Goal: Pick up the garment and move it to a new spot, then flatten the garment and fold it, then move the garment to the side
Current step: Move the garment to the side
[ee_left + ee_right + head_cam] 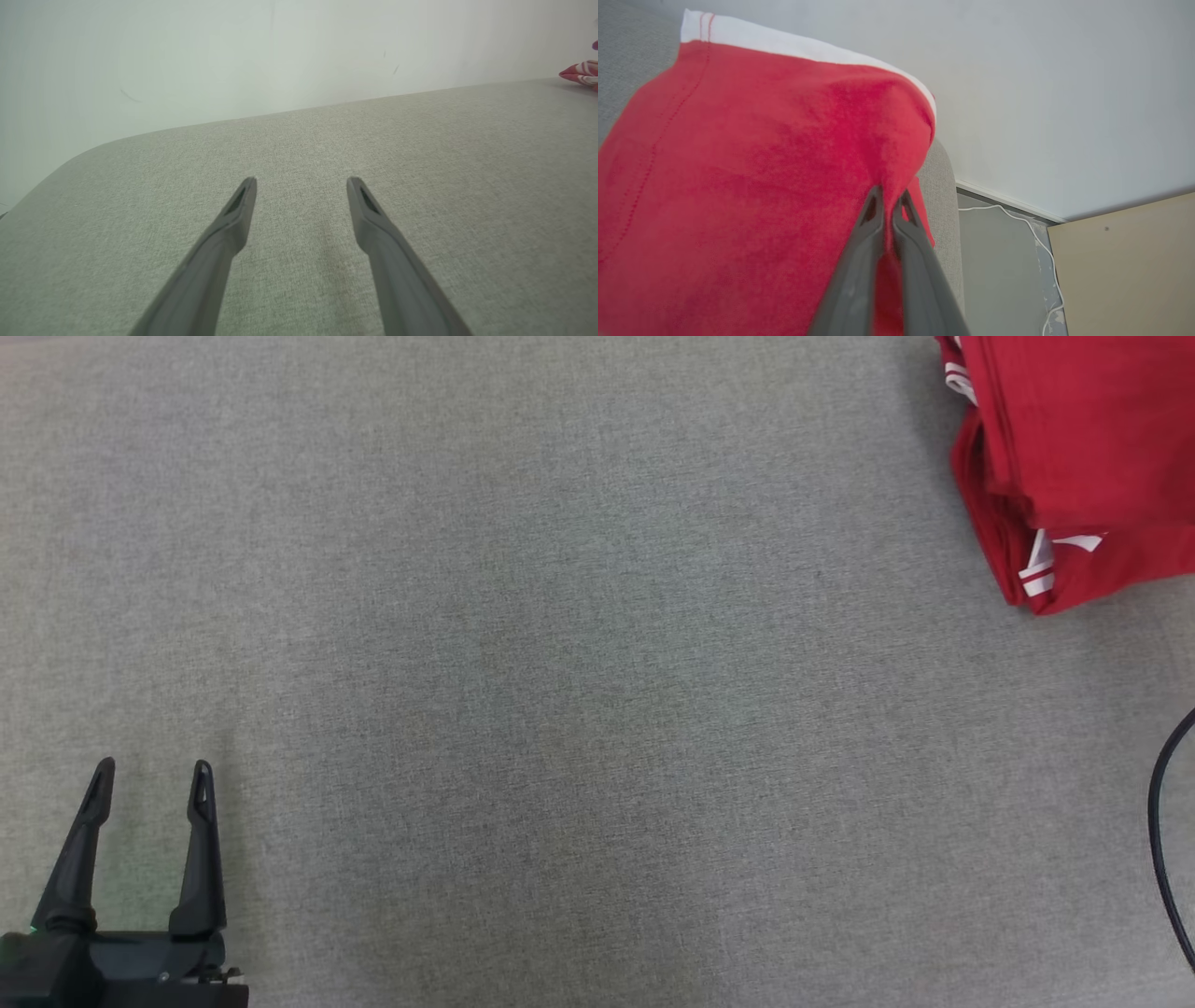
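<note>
The right gripper (890, 192) is clenched on the garment (761, 163): its two dark fingers stand almost together, with a fold of red cloth pinched between the tips. From that pinch the cloth spreads up and to the left of the fingers. It is plain red with a line of stitching near one edge and a white band along its far border, which carries two thin red lines at one corner.

The left gripper (152, 770) is released, its fingers spread wide with only bare surface between and under them. From the head, the garment lies well apart from this gripper, far ahead and to its right, as stacked red layers with short white-and-red striped trim showing at the folds.

Both grippers work over a grey-green woven cloth surface (560, 663) with a rounded corner. A pale wall (233, 56) stands beyond the left fingertips. Right of the right gripper's fingers, past the surface's edge, a white cable (1036, 238) trails over grey floor (999, 261) beside a beige panel (1125, 261).
</note>
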Robot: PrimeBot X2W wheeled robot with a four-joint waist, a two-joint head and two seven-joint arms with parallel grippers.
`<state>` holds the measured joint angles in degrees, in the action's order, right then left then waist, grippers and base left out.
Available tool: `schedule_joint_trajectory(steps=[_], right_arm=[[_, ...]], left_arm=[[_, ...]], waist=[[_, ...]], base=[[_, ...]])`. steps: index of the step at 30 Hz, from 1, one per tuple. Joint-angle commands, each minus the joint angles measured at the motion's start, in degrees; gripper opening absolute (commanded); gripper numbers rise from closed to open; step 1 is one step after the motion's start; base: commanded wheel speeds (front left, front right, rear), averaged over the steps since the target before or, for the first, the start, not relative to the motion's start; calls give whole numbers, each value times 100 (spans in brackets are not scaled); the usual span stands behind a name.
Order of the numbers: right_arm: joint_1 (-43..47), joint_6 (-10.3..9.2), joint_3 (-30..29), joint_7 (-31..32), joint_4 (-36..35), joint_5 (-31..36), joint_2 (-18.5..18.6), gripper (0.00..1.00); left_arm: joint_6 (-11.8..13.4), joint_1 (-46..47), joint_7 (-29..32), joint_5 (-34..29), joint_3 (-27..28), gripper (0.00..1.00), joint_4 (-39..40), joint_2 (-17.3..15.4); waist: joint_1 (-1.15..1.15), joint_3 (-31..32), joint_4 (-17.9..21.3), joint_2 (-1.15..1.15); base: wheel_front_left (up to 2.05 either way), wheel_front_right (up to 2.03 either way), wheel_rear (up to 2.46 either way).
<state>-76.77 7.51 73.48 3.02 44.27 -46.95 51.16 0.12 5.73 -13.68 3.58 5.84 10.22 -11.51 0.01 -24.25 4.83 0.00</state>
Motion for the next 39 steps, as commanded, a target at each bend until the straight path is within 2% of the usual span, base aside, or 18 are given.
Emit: schedule_joint_trajectory(steps=[1, 19, 20, 21, 22, 23, 30, 36, 39], right_arm=[[-88, -3, 5, -7, 35, -35, 39, 0], [-226, -4, 6, 102, 441, 483, 100, 0], [-232, -4, 7, 108, 473, 511, 92, 12], [-235, -3, 7, 117, 495, 559, 76, 32], [-226, -3, 7, 127, 519, 570, 60, 75], [-219, -3, 7, 131, 544, 591, 48, 100], [-270, -3, 7, 81, 665, 698, 10, 100], [-267, -3, -365, -737, 852, 201, -288, 100], [-131, -3, -621, -1194, 984, -39, -577, 100]], left_arm=[[29, 17, -1, 1, 9, 100, 28, -35], [97, 17, -42, 68, 0, 100, 59, -114], [101, 10, -46, 69, 4, 100, 56, -119], [102, 4, -48, 74, 6, 100, 52, -127], [108, 0, -50, 79, 6, 100, 47, -130], [117, 1, -53, 81, 6, 100, 39, -133], [154, 16, -57, 111, -26, 100, -23, -124], [199, -19, -85, 163, -100, 100, -160, -24], [203, -79, -104, 206, -127, 100, -236, 24]], waist=[[-1, -31, -25, 0], [-1, -195, -152, 0], [-1, -195, -159, 0], [-1, -196, -163, 0], [-1, -194, -168, 0], [-1, -192, -172, 0], [-1, -104, -161, 0], [-1, 168, -180, 0], [-1, 345, -203, 0]], base=[[0, 0, 0], [0, 0, 0], [0, 0, 0], [0, 0, 0], [0, 0, 0], [0, 0, 0], [0, 0, 0], [0, 0, 0], [0, 0, 0]])
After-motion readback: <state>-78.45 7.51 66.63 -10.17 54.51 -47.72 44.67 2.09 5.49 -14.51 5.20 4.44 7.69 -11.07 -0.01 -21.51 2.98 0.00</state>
